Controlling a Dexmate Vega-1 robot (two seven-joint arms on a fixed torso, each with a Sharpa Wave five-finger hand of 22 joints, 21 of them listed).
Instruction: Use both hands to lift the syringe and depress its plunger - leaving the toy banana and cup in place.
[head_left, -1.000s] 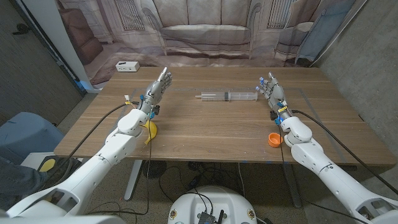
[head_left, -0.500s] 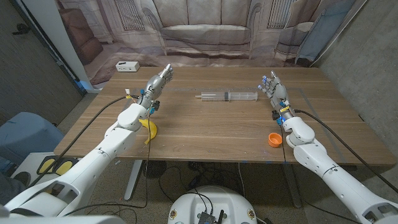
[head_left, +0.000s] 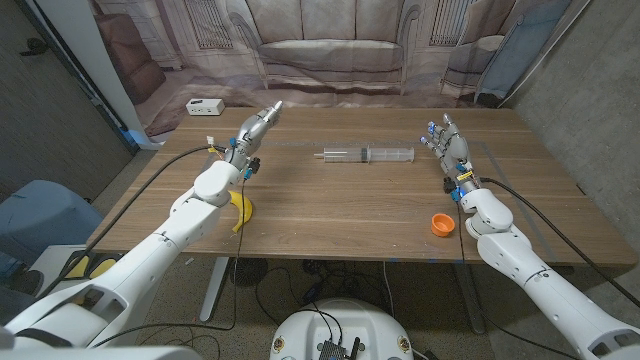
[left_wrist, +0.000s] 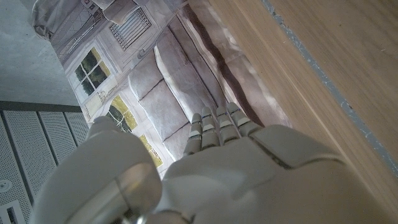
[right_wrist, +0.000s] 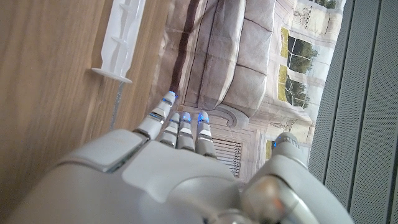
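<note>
A clear syringe (head_left: 367, 155) lies on the wooden table (head_left: 340, 215) at the middle back, its plunger pulled out toward the right. My left hand (head_left: 255, 128) hovers left of the syringe's tip, well apart from it, fingers straight and holding nothing; its back shows in the left wrist view (left_wrist: 224, 162). My right hand (head_left: 445, 140) stands just right of the plunger end, fingers apart and empty. The syringe (right_wrist: 121, 37) lies ahead of that hand (right_wrist: 180, 155) in the right wrist view. A yellow toy banana (head_left: 240, 210) lies beside my left forearm. A small orange cup (head_left: 441, 224) sits near my right forearm.
A white box (head_left: 205, 107) sits at the table's back left corner. A printed backdrop of a sofa (head_left: 330, 50) hangs behind the table. The table's front edge (head_left: 330, 258) runs just below the banana and cup.
My left hand has reached farther back and a little to the right. My right hand has drifted slightly to the right. The syringe, banana and cup have not moved.
</note>
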